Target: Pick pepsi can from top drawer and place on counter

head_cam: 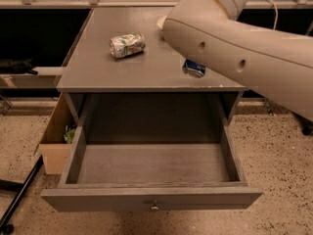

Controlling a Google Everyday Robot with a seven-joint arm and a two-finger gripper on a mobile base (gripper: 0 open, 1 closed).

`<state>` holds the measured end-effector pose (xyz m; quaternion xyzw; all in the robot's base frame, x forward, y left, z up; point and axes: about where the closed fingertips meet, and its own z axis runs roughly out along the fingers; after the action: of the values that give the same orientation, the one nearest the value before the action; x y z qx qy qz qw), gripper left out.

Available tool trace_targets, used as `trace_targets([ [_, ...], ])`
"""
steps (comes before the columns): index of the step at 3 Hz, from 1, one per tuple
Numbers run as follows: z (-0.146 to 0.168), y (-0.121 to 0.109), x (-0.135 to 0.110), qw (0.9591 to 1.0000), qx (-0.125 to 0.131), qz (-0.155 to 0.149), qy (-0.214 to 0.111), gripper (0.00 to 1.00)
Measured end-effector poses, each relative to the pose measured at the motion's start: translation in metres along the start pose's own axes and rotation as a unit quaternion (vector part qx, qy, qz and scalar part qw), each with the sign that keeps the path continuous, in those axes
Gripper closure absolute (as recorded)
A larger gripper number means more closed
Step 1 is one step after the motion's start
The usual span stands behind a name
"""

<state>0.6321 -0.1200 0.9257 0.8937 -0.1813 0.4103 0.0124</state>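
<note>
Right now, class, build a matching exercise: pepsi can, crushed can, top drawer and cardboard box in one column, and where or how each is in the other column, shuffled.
1 pepsi can
2 crushed can
3 top drawer
4 cardboard box

A pulled open, nothing seen inside
B on the floor, left of the drawer
C lying on the counter's left half
D at the counter's right side, partly hidden by the arm

Pairs: 1-D, 2-C, 3-A, 4-B. The gripper is out of sight behind the arm, over the counter's right side.
</note>
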Motion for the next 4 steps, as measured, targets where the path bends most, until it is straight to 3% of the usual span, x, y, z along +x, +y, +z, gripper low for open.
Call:
trace_targets([
  [1, -0.004, -0.001, -0.003, 0.9991, 0.038, 0.003, -0.021, 1.0],
  [2, 0.008, -0.015, -0.004, 0.9961, 0.067, -0.014, -0.055, 1.0],
  [4, 0.007, -0.016, 0.002, 0.9972, 0.054, -0.023, -0.046, 1.0],
])
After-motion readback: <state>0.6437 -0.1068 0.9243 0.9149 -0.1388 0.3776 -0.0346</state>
